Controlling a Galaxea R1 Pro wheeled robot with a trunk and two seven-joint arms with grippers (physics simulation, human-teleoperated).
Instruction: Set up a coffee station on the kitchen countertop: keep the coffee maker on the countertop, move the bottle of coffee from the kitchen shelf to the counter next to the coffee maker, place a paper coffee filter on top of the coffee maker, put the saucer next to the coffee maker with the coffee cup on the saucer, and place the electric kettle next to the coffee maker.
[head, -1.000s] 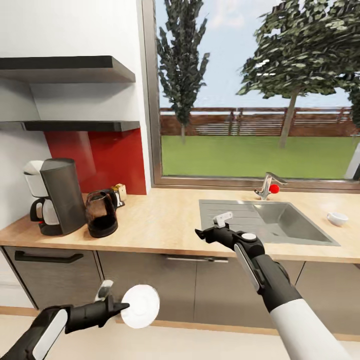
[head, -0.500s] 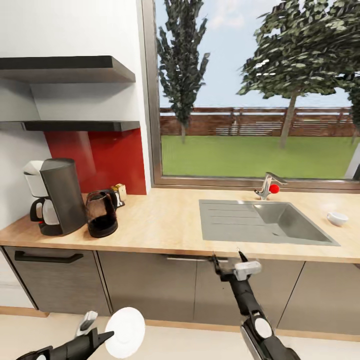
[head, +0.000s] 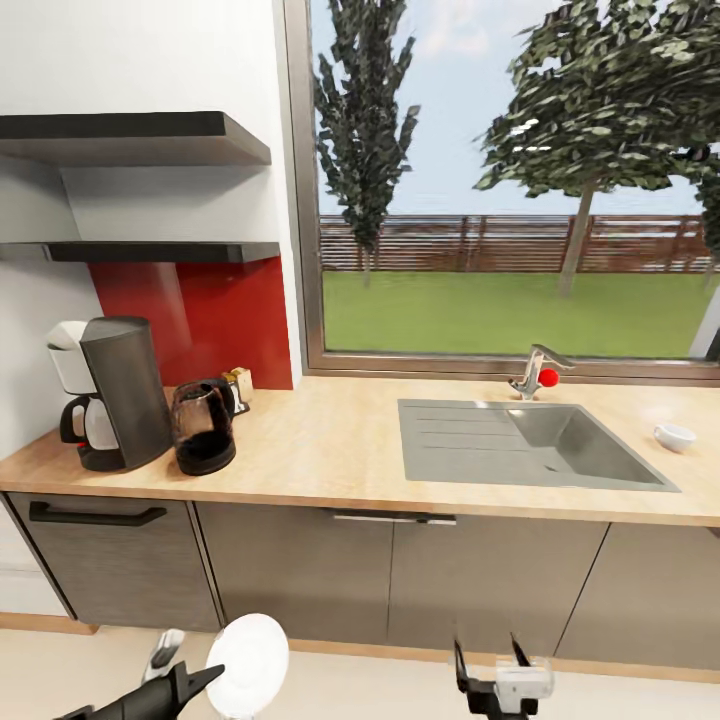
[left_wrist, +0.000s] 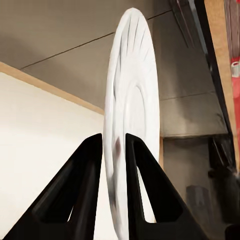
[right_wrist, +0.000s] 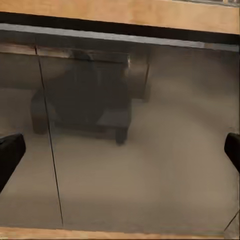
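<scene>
Saucer (head: 250, 652) is pinched on edge by the left end effector (left_wrist: 114, 150), held low before the cabinets; a slip could be caused by tilting. Right end effector (head: 492, 668) is spread open, empty.

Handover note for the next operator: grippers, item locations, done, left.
Left gripper: shut on the saucer, held on edge, low in front of the cabinets.
Right gripper: open, empty, low, facing the cabinet fronts.
Coffee maker is on the countertop at its left end, with the electric kettle right beside it.
A bottle of coffee stands just behind the kettle.
Coffee cup sits on the counter right of the sink.
Done: coffee maker, kettle, seemingly the bottle.
Left: set the saucer by the coffee maker, put the cup on it. I can't confirm a paper coffee filter on the maker.
</scene>
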